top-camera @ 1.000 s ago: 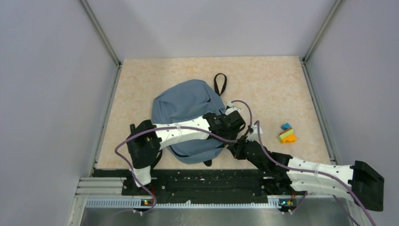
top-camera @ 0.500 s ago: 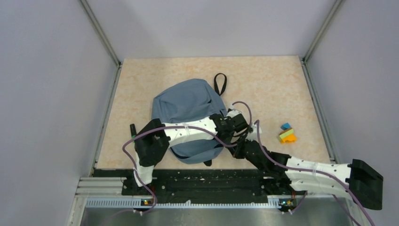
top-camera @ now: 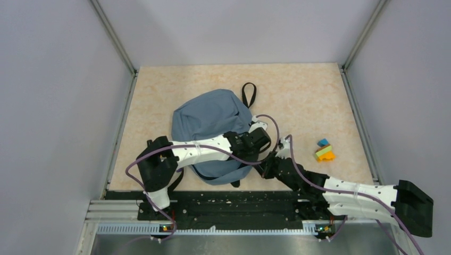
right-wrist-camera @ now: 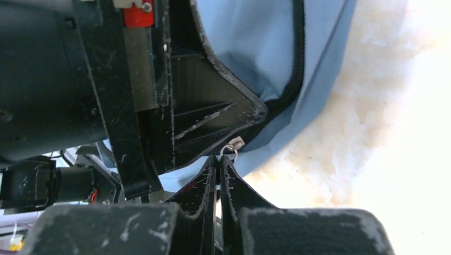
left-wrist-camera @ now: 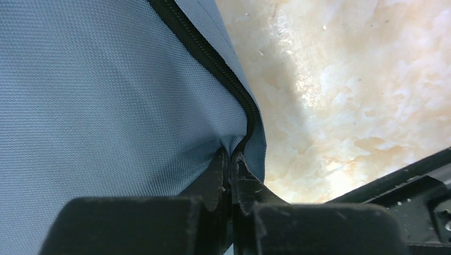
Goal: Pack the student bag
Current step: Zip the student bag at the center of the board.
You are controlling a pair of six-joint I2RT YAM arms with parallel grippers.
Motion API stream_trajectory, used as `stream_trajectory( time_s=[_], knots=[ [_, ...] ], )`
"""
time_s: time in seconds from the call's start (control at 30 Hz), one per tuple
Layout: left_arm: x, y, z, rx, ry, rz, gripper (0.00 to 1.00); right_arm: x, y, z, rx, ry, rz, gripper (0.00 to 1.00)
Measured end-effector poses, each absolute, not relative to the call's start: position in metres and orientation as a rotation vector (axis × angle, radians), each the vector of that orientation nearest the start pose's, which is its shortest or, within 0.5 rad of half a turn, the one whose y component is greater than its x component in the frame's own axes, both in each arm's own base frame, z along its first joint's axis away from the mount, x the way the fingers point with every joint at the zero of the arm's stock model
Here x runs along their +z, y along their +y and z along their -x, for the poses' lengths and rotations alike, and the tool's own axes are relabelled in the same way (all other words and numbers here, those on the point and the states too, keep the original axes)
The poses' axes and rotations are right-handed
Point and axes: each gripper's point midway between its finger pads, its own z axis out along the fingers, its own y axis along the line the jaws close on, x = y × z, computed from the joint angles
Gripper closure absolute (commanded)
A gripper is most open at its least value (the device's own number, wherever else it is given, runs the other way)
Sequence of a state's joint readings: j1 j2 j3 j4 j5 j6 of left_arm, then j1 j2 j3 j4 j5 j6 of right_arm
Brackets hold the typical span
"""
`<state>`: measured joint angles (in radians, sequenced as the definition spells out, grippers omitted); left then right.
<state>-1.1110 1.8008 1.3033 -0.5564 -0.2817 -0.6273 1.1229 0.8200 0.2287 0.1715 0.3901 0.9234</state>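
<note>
- Top view: bag (top-camera: 213,119) lies flat on the desk (top-camera: 308,90), a bit left of centre, with its loop (top-camera: 248,94) pointing to the far side.
- Left arm (top-camera: 202,150) reaches across the bag's near half to its right edge. Right arm (top-camera: 351,191) comes in from the near right to the same spot, and the two heads nearly touch there. The jaws are too small to read from this view.
- Blocks (top-camera: 324,151) sit on the desk to the right, well apart from the bag and outside it.
- Left wrist: left jaws are pressed together, pinching the bag's fabric right at the zipper (left-wrist-camera: 213,58) seam on the bag's edge. Bare desk lies beyond. The zipper teeth in view look closed.
- Right wrist: right jaws are pressed together, with the tips right at a small metal pull ring (right-wrist-camera: 233,146) on the bag's edge. The left arm's black head sits just beside it. Cannot tell whether the ring is pinched or only touching the tips.
- Progress, as a judgement: early. The zipper looks shut where it can be seen, nothing shows inside the bag, and the blocks are not yet packed.
- Step in hand looks like opening: left holds the fabric taut while right works the pull.
- Left to do: open the zipper, load the blocks, and probably zip it shut.
</note>
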Motion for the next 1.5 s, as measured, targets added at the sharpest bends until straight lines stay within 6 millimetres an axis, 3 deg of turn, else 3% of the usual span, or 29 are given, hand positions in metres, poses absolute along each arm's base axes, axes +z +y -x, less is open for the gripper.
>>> stream_trajectory(
  time_s=[0.43, 0.67, 1.17, 1.3, 1.5],
  knots=[
    [0.085, -0.377, -0.224, -0.523, 2.467, -0.517, 1.0, 0.098, 0.266, -0.163, 0.897, 2.06, 0.081, 1.0],
    [0.098, -0.392, -0.237, -0.635, 2.411, -0.498, 1.0, 0.113, 0.275, -0.162, 0.909, 2.01, 0.135, 1.0],
    [0.122, -0.404, -0.27, -0.742, 2.27, -0.464, 1.0, 0.121, 0.261, -0.173, 0.812, 1.966, 0.127, 1.0],
    [0.128, -0.404, -0.287, -0.778, 2.243, -0.433, 1.0, 0.123, 0.264, -0.173, 0.804, 1.964, 0.147, 1.0],
    [0.138, -0.406, -0.335, -0.776, 2.165, -0.359, 1.0, 0.129, 0.273, -0.168, 0.842, 1.959, 0.192, 1.0]
  ],
)
